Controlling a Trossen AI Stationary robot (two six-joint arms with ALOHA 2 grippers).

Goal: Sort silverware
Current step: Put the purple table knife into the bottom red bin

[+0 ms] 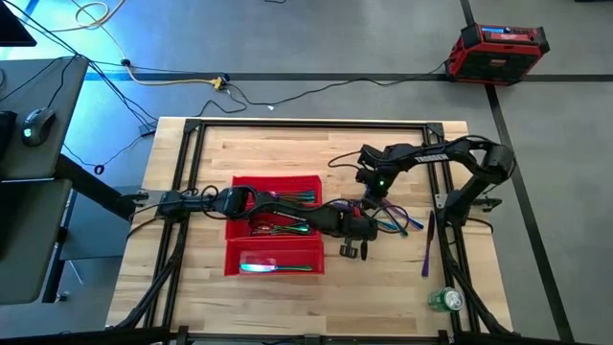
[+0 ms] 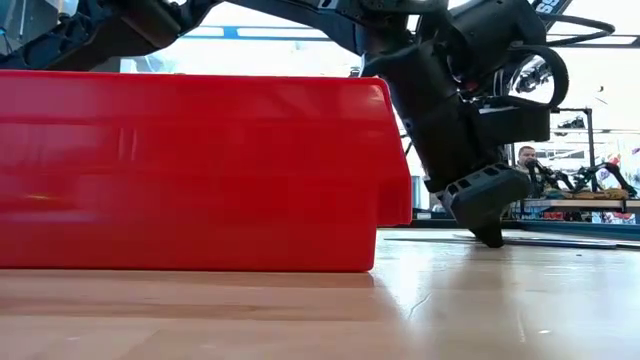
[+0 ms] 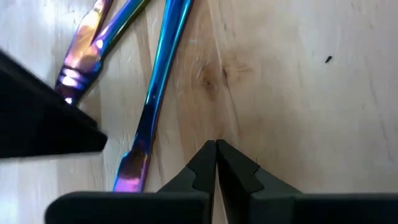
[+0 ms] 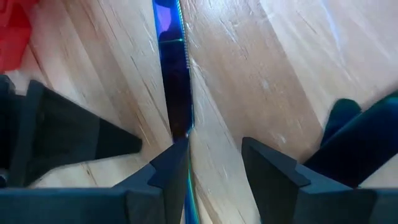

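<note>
Silverware (image 1: 395, 218) lies in a loose iridescent cluster on the bare wood just beside the red tray (image 1: 236, 222), toward the table's right edge, with one purple piece (image 1: 427, 245) lying apart nearer that edge and more pieces already in the tray's compartments. Both grippers are down at the cluster. The left gripper (image 3: 216, 163) has its fingers pressed together with nothing between them, tips at the wood beside a blue-to-purple handle (image 3: 154, 99). The right gripper (image 4: 211, 163) has its fingers parted, astride a serrated blue knife (image 4: 174, 74) whose blade runs close against one finger; it has no hold yet. Each piece looks thin, stiff and light, with a slick polished finish, so it should be hard to pinch flat off the wood and apt to swivel; a grip across the narrow handle near the middle seems safest. The table is pale butcher-block, smooth and level, framed by dark rails, with a green can (image 1: 446, 300) near its front right corner. Beyond lie grey floor, loose cables, a red case (image 1: 498, 48), and a seated person (image 2: 527, 158) far off.
</note>
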